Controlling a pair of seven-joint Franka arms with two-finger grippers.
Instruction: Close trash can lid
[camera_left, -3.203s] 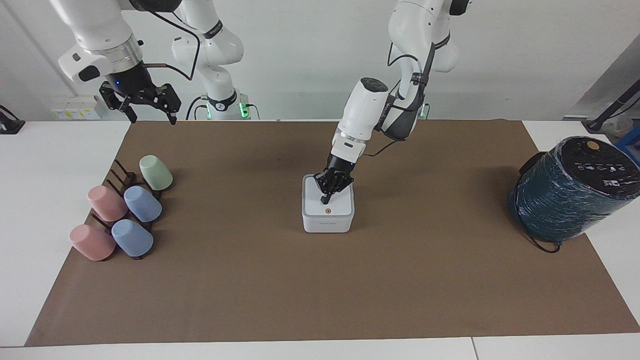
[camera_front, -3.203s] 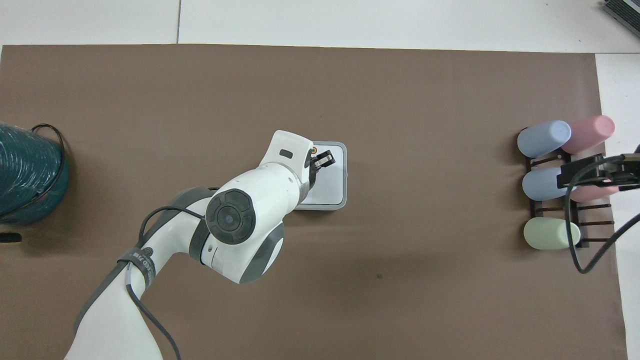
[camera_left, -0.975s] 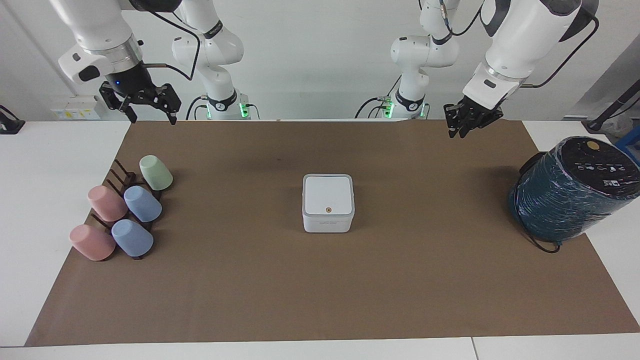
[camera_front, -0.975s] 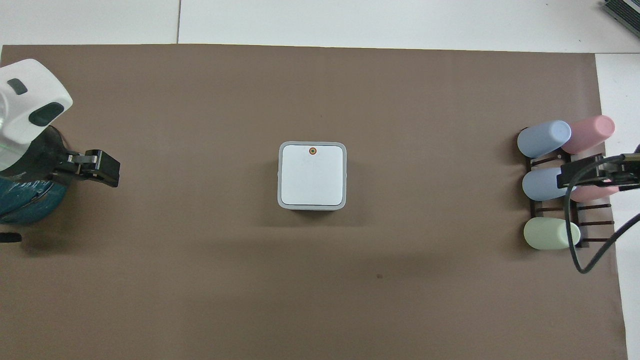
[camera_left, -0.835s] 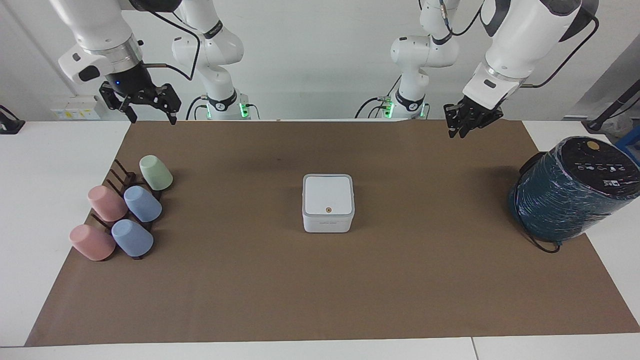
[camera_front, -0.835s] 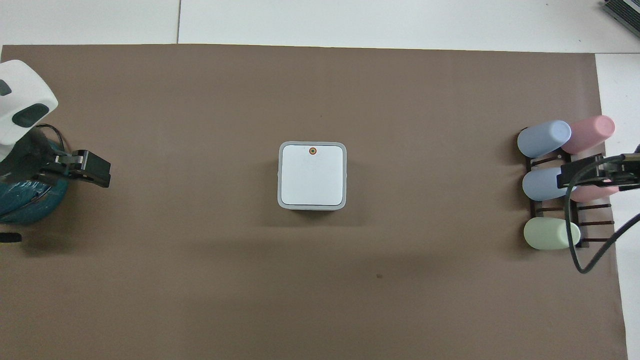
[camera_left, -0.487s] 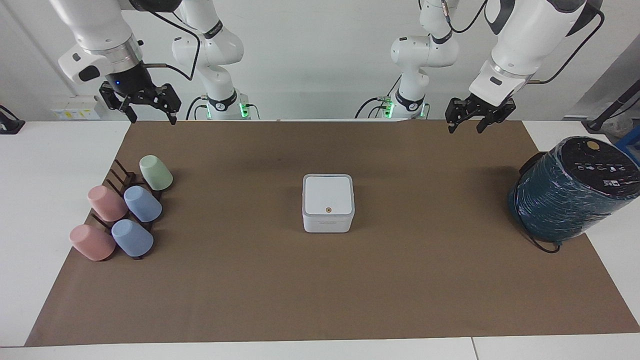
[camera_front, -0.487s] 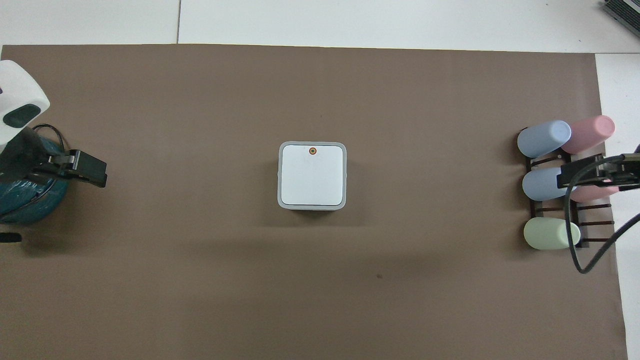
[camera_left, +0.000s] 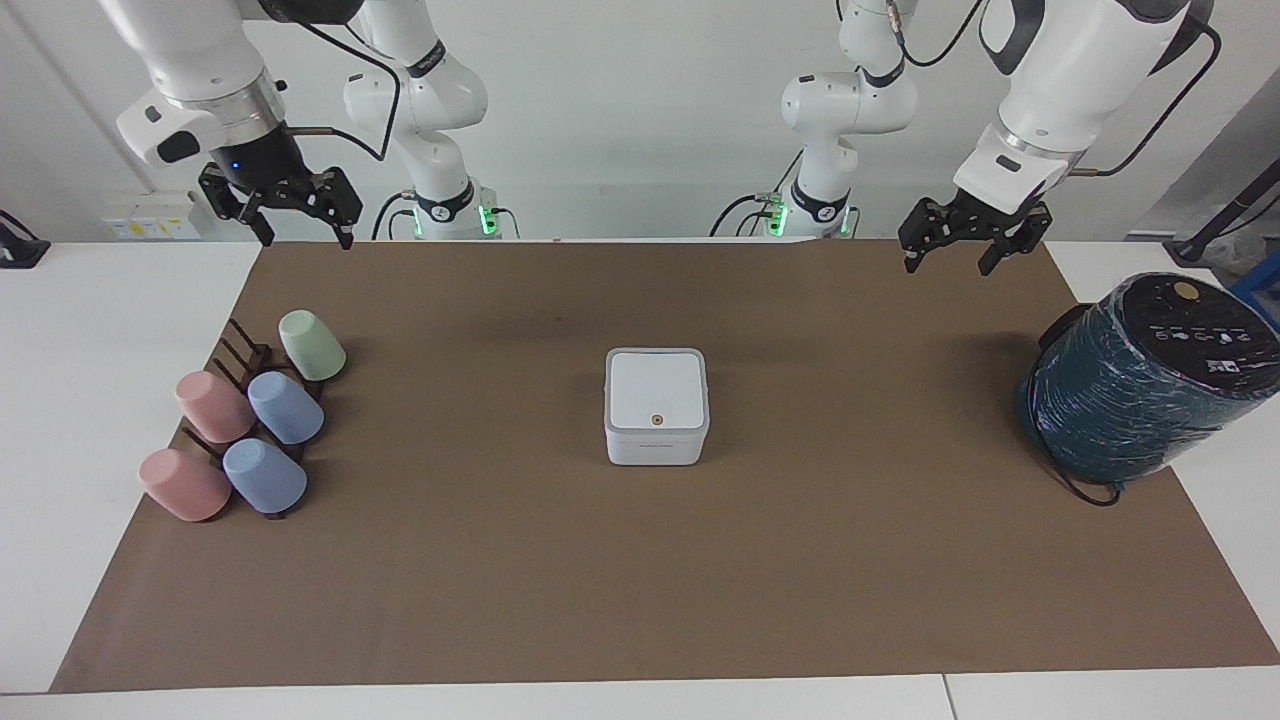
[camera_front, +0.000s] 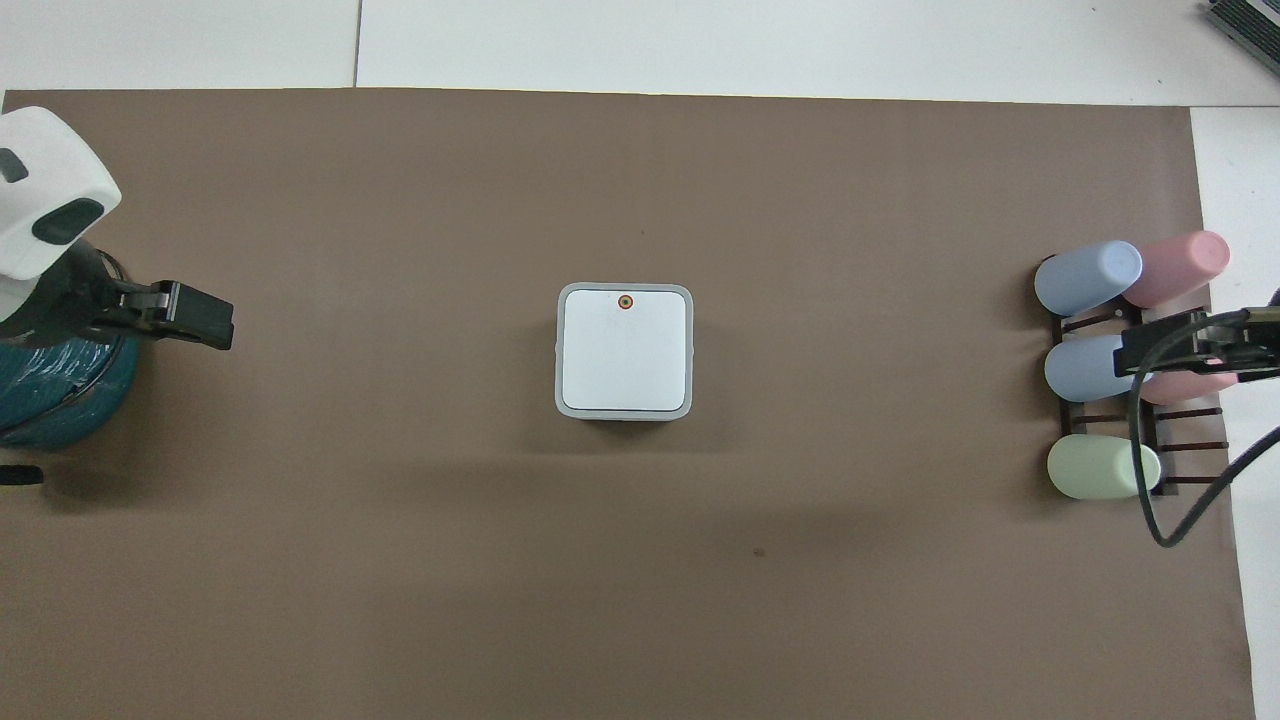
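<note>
The small white square trash can stands in the middle of the brown mat. Its white lid, grey-rimmed with an orange dot, lies flat and shut on top. My left gripper hangs open and empty in the air over the mat, toward the left arm's end, well away from the can. My right gripper waits open and empty, raised over the mat's corner at the right arm's end.
A large dark teal wrapped cylinder sits at the left arm's end of the table. Several pastel cups lie on a dark rack at the right arm's end. The brown mat covers the table.
Over three seconds the left arm lifted off the shut lid and drew back to its own end. In the last second its fingers spread open. The right arm has not moved.
</note>
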